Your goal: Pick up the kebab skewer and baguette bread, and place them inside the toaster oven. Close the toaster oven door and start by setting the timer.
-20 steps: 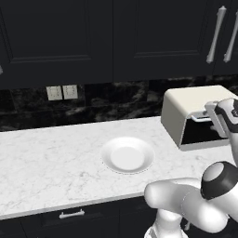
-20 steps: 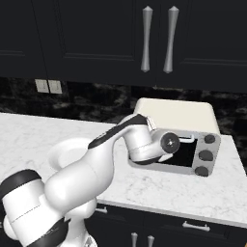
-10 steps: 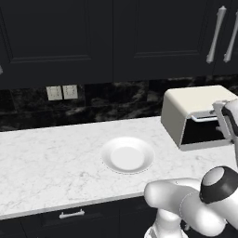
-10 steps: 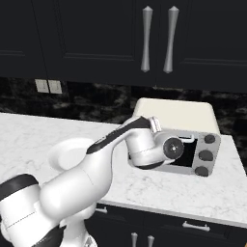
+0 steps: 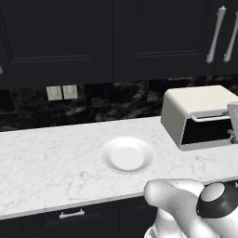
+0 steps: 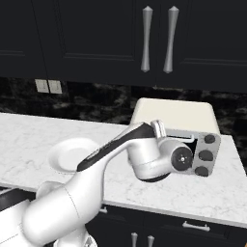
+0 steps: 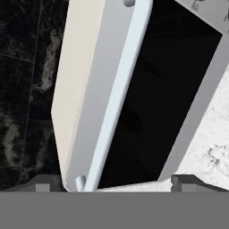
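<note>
The white arm reaches forward, its two-finger gripper point(image 7: 115, 181) spread wide and empty right before the dark glass door point(image 7: 156, 98) of the one cream-beige toaster oven point(image 5: 200, 104) — at 3 o'clock from one round white plate point(image 5: 128, 155) on the marble counter point(image 5: 46, 162).

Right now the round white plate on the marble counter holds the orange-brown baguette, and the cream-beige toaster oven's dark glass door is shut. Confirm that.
Not quite. The round white plate holds nothing, as the left base view shows. The rest stands: the cream-beige toaster oven has its dark glass door shut.
</note>
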